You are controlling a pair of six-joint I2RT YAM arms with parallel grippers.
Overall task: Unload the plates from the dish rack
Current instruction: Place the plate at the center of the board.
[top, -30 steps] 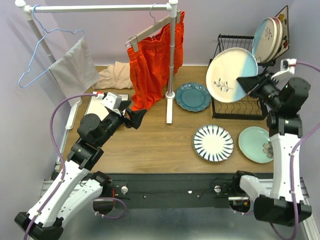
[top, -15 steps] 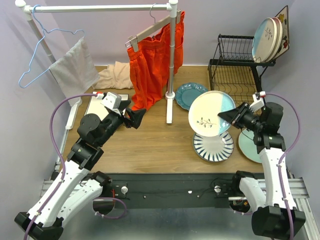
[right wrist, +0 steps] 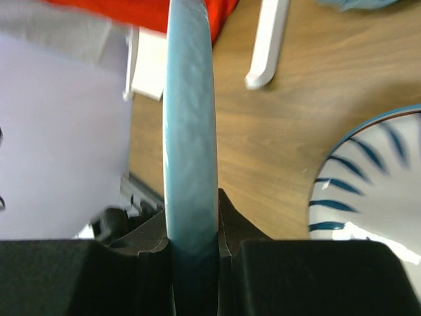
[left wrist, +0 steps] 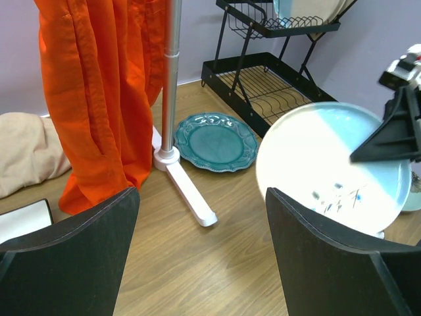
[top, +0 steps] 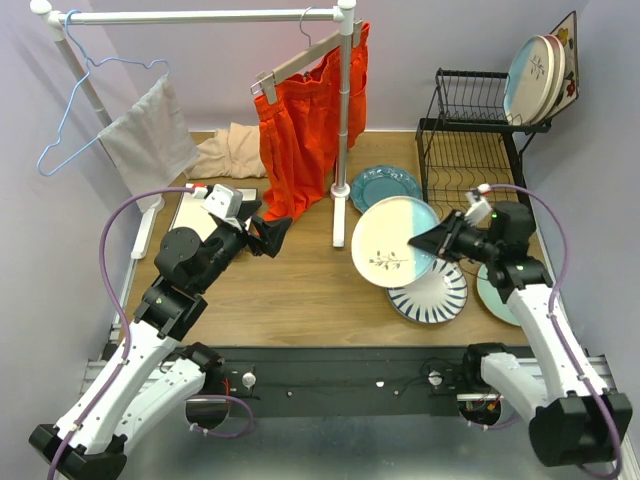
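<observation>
Cream on one half and light blue on the other, the two-tone plate (top: 393, 242) is held tilted at centre right of the top view, its rim clamped between the fingers of the right gripper (top: 437, 243). It seems clear of the blue-striped plate (top: 428, 291) below it. More plates (top: 538, 72) are stood in the dish rack (top: 470, 150), upper right. The left gripper (top: 275, 235) is spread wide, with nothing in it.

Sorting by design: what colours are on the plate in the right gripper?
The plate is half cream, half light blue, with a dark sprig; top view.
</observation>
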